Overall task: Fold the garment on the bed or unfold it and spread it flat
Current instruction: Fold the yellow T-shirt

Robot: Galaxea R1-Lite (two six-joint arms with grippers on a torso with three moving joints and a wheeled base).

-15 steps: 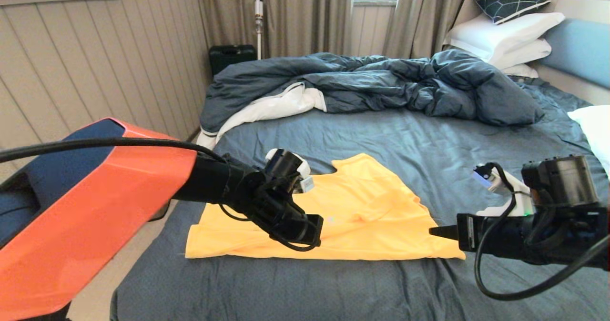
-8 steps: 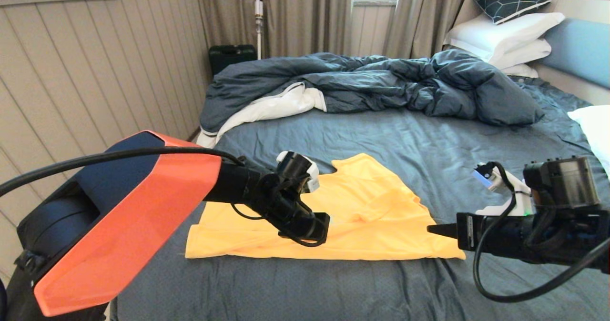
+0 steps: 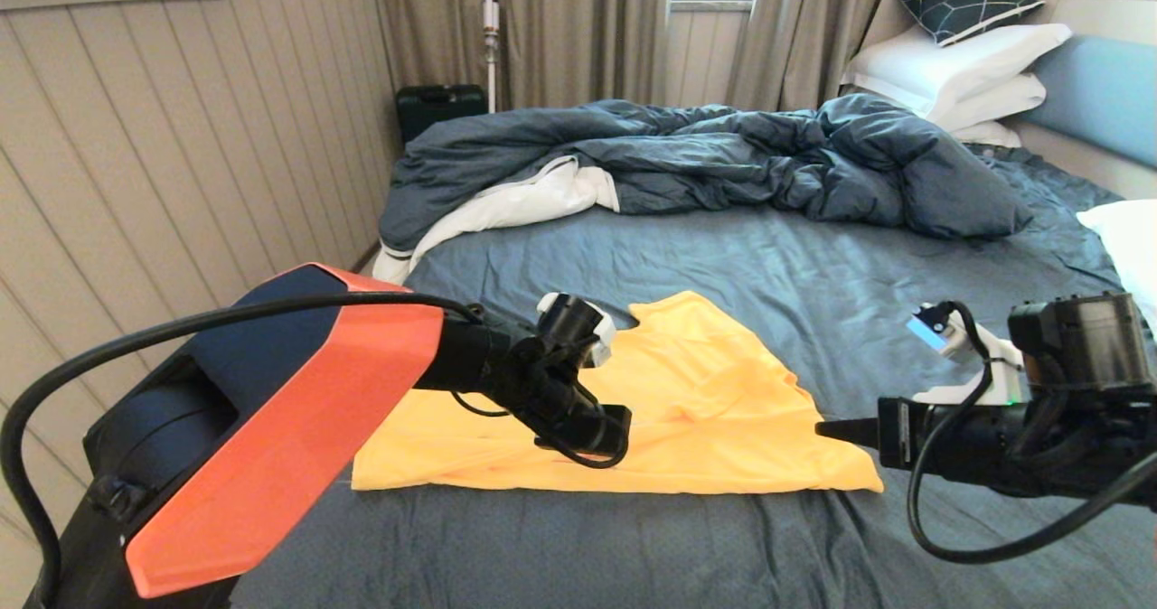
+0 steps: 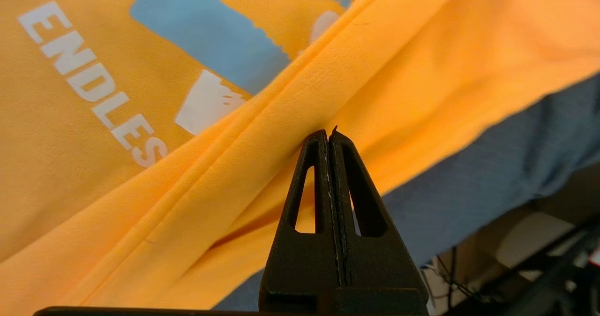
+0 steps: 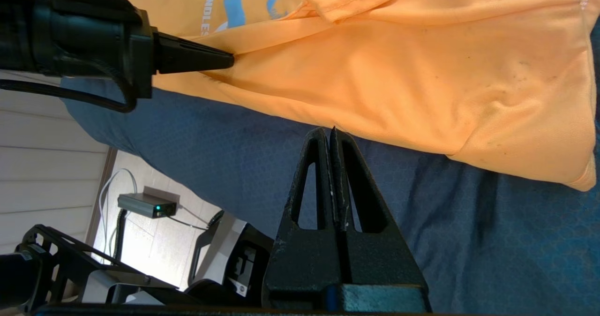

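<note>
Now | garment (image 3: 705, 410) lies rumpled on bed (image 3: 723, 257), 6 o'clock of duvet (image 3: 705, 153) | left gripper (image 4: 329, 135) pressed closed at a fold | right gripper (image 5: 332, 133) closed, empty, 3 o'clock of shirt.

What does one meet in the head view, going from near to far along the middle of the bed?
Bare sheet of the bed → yellow T-shirt → rumpled duvet → curtains.
</note>
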